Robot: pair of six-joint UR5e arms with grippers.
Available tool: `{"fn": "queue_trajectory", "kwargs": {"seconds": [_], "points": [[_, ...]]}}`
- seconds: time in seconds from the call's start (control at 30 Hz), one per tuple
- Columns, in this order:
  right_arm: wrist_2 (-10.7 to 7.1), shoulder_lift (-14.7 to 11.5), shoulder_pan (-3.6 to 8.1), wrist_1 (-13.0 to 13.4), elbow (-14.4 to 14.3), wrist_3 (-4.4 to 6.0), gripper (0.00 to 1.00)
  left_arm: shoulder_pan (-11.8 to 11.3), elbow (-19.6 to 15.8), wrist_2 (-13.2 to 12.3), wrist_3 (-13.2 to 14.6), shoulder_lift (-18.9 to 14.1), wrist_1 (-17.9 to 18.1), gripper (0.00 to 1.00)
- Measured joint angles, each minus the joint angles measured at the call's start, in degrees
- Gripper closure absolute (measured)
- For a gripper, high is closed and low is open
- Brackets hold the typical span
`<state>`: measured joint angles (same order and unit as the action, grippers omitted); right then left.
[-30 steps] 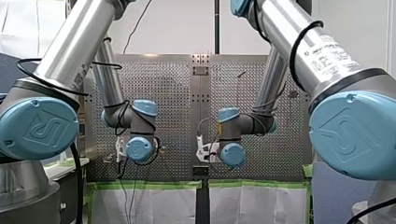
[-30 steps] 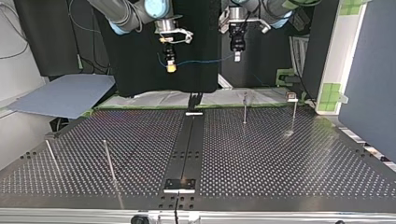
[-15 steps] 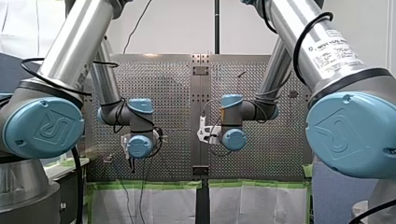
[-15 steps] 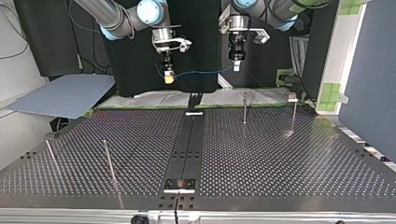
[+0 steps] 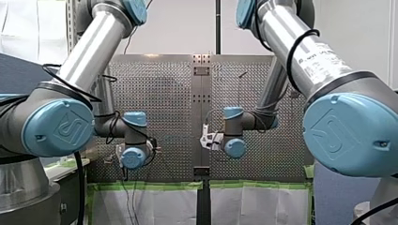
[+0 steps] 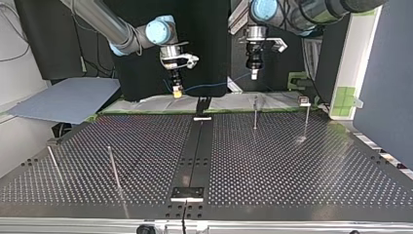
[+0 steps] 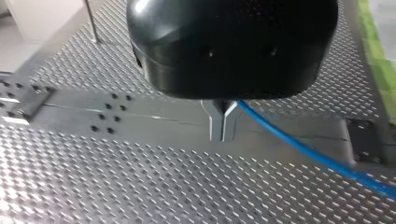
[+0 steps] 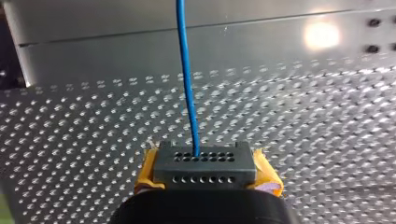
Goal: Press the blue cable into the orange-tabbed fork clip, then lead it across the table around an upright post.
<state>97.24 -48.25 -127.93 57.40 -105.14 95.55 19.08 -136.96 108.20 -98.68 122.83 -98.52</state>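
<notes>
The thin blue cable (image 6: 214, 86) hangs taut between my two grippers, above the far edge of the perforated table (image 6: 292, 165). At the top view's left, my right gripper (image 6: 178, 91) has yellow pads and is shut on one end. In the right wrist view the cable (image 8: 187, 79) runs straight ahead out of the closed gripper (image 8: 204, 163). My left gripper (image 6: 253, 74) hangs at the right. Its metal fingers (image 7: 215, 126) are pressed together, and the cable (image 7: 303, 151) leads off sideways from them. I see no orange-tabbed clip.
Thin upright posts stand on the table: two at the top view's far right (image 6: 255, 113) (image 6: 306, 119) and two at the near left (image 6: 114, 168) (image 6: 52, 163). The post (image 6: 306, 119) carries a small fixture on top. A dark rail (image 6: 195, 151) runs down the middle. A grey sheet (image 6: 68, 100) lies beyond the left corner.
Both grippers have come down toward the table's far edge with the cable between them. My left gripper has also shifted toward the top view's right.
</notes>
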Motion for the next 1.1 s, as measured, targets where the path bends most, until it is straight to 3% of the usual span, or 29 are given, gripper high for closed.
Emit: {"fn": "queue_trajectory", "kwargs": {"seconds": [0.23,0.4,0.6,0.83,0.97,1.1], "points": [[-0.68,3.96,0.91,-0.29,1.98,0.05,1.0,-3.9,0.74,-2.72,-1.71,4.22,-0.49,1.0],[-1.37,6.48,1.51,-0.07,2.81,-0.05,1.0,-4.74,3.19,-3.97,-2.1,7.06,0.08,1.0],[-1.85,8.65,2.27,0.03,4.14,-0.19,1.0,-4.99,6.51,-6.65,-2.9,10.41,-2.34,1.0],[-2.35,11.26,2.76,-0.48,6.42,-0.21,1.0,-5.83,9.59,-5.07,-3.23,13.21,-5.37,1.0],[-3.1,11.96,2.67,-0.45,7.27,-0.25,1.0,-6.81,10.23,-3.35,-3.04,13.53,-5.63,1.0],[-3.99,12.14,2.59,-0.59,7.95,-0.31,1.0,-7.65,10.99,-3.47,-3.0,13.54,-5.52,1.0]]}}
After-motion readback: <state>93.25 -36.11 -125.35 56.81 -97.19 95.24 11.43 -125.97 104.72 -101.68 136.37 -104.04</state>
